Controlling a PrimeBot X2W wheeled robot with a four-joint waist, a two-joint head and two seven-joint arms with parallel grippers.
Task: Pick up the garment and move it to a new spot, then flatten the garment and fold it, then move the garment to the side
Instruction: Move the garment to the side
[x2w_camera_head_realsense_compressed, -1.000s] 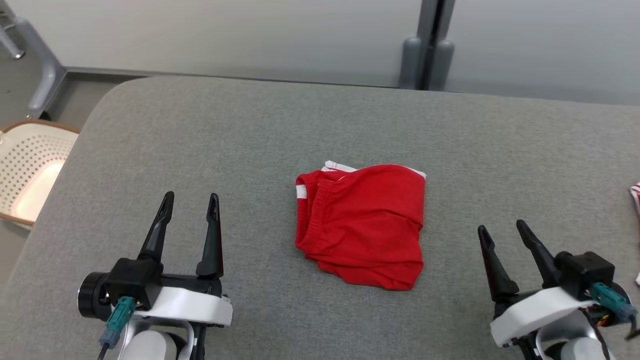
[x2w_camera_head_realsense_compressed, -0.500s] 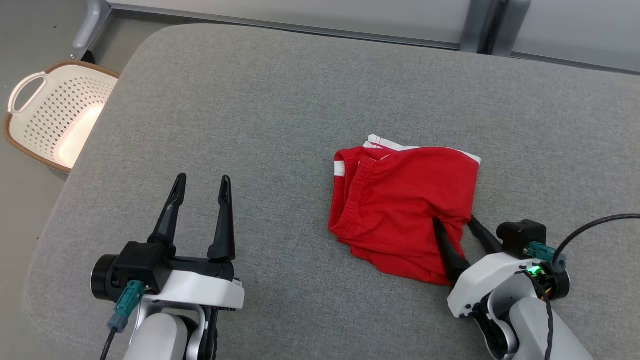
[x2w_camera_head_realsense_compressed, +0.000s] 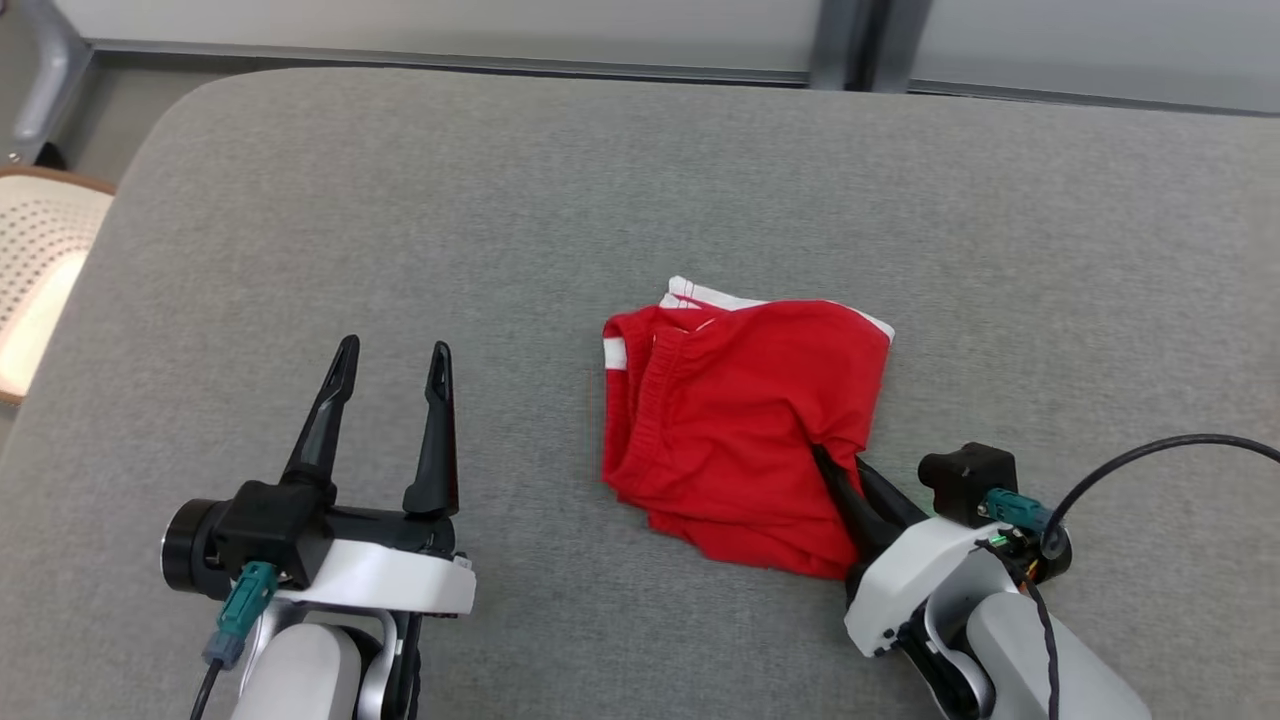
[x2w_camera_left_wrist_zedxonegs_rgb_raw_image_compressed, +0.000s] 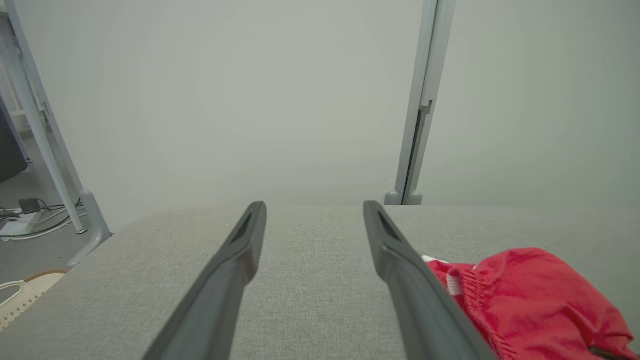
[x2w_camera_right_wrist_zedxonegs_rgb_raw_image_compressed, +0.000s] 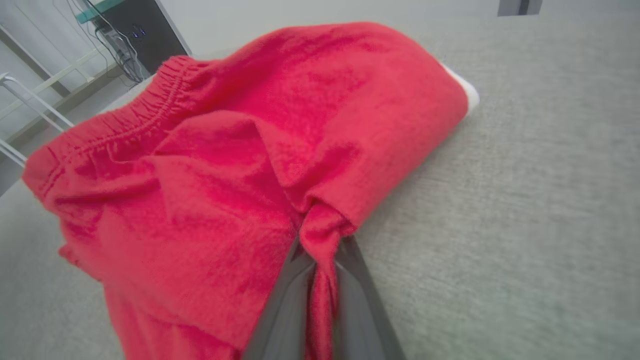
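1. Grey fabric-covered padded surface (x2w_camera_head_realsense_compressed: 640, 180) is taking up most of the head view, with its rounded corner at the upper left. Pale wall panels (x2w_camera_head_realsense_compressed: 450, 25) and a grey metal post (x2w_camera_head_realsense_compressed: 840, 40) are standing behind its far edge.
2. Red folded fabric garment with white trim (x2w_camera_head_realsense_compressed: 730, 420) is lying on the surface a bit right of centre, between the two tools. Its elastic waistband is facing the robot's left, and the white trim is peeking out along the far edge and at the left corner.
3. Right tool (x2w_camera_head_realsense_compressed: 842, 465) is reaching in from the lower right. Its two dark fingers (x2w_camera_right_wrist_zedxonegs_rgb_raw_image_compressed: 285, 310) are pressed together, pinching a bunched fold at the garment's near right edge. In the right wrist view the red cloth is running down between them and puckering just past the tips. The rest of the garment is resting on the surface.
4. Left tool (x2w_camera_head_realsense_compressed: 393, 352) is sitting at the lower left with its fingers (x2w_camera_left_wrist_zedxonegs_rgb_raw_image_compressed: 400, 270) spread wide and nothing between them, apart from the garment. In the left wrist view the garment is showing low, beside its right finger.
5. Cream perforated plastic basket with a brown rim (x2w_camera_head_realsense_compressed: 40, 260) is sitting on the floor off the surface's left edge, cut off by the frame.
6. Thin black cable (x2w_camera_head_realsense_compressed: 1150, 440) is arcing from the right wrist out to the right edge.
7. Small teal connector plug (x2w_camera_head_realsense_compressed: 240, 605) is sticking out of the left wrist.
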